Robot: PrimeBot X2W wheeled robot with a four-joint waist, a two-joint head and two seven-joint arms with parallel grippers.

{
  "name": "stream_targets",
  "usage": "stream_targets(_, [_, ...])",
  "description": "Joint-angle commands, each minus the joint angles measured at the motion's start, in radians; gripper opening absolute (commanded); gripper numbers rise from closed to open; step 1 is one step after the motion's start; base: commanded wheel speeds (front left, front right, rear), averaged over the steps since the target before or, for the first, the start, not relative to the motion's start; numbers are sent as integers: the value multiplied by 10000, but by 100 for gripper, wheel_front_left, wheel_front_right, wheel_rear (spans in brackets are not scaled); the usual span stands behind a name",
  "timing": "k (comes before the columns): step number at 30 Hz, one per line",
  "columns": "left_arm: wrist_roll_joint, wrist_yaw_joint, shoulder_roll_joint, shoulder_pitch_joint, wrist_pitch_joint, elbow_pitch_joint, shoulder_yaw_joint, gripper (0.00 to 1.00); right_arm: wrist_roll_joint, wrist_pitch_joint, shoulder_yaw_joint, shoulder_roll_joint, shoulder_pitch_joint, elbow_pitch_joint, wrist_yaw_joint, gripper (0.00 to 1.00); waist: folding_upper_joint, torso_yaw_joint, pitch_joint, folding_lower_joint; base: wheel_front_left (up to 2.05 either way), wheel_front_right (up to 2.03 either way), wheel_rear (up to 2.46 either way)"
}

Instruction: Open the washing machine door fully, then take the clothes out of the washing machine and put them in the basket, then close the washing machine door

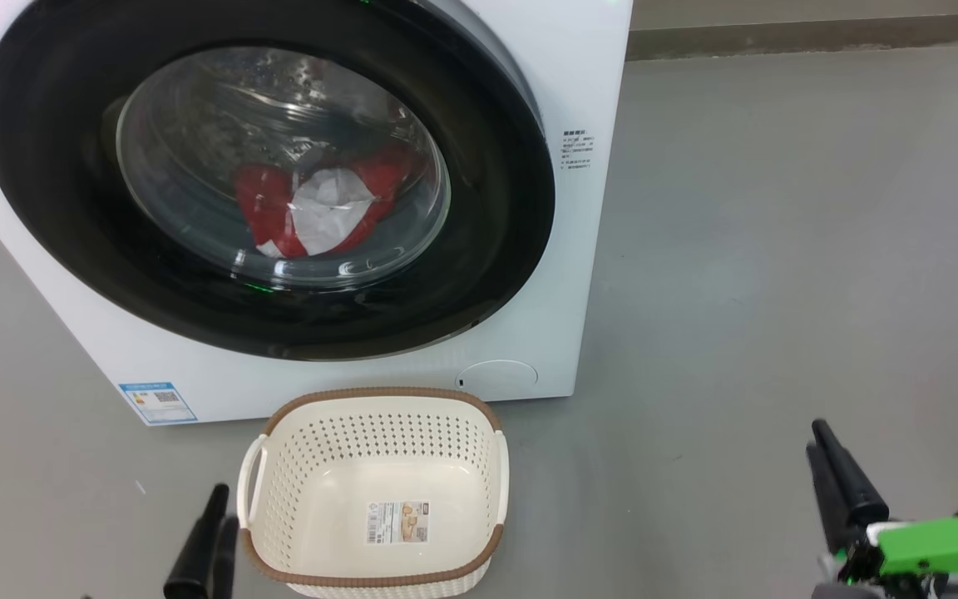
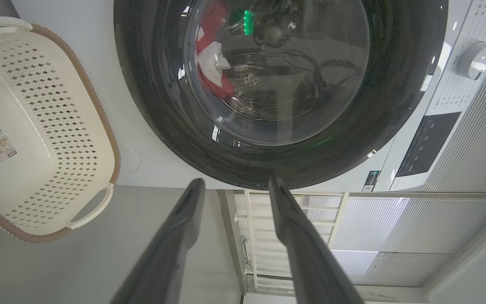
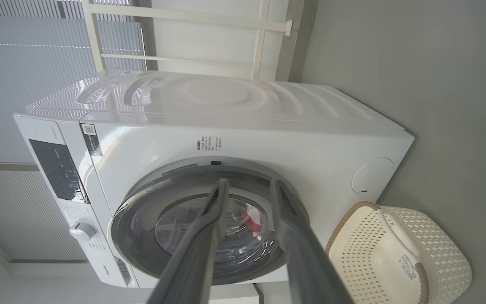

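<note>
1. Left hand (image 1: 224, 507): released, fingers apart, gripping nothing. Raised to about door height, beside the basket's (image 1: 379, 393) left handle in the head view, fingers pointing toward the washing machine (image 1: 587, 75).
2. Right hand (image 1: 816, 437): also released and empty. Raised to about door height, well apart from the basket on its right side, fingers aimed about level at the washing machine door (image 1: 196, 125).
3. Step in hand, by judgement: opening that door, shut for now, just behind and above the basket. Nothing of the task done yet.
4. Reach with the right hand for the black rim on the side beyond the basket's right handle, seemingly the opening edge. Hook a finger behind the rim rather than pinching the glossy face.
5. Pull in an arc about the opposite side, not straight back. Swing wide, minding the basket close below the door's path.
6. Clothes (image 1: 321, 208): red and white, inside the drum behind the glass, above and behind the basket. Basket empty but for a sticker.
</note>
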Motion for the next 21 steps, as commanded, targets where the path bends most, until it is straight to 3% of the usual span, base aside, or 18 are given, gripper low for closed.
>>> stream_targets(1, [0,-2,-2,3,-2,2,0,100,0,-2,3,2,3,1,0,100,-1,0,0,0,0,0,0])
stream_targets(8, [120,-5,1,55,-200,-141,-82,100,-77,-195,138,-8,73,-78,0,100,-1,10,-12,23,0,0,0])
stream_targets(12, [315,-7,10,86,-318,-240,-120,100,-282,-314,236,-56,104,-137,0,100,-1,16,4,3,0,0,0])
stream_targets(21, [1586,-13,56,125,-586,-402,-196,100,-1414,-580,449,-195,128,-254,1,100,-1,36,13,1,0,0,0])
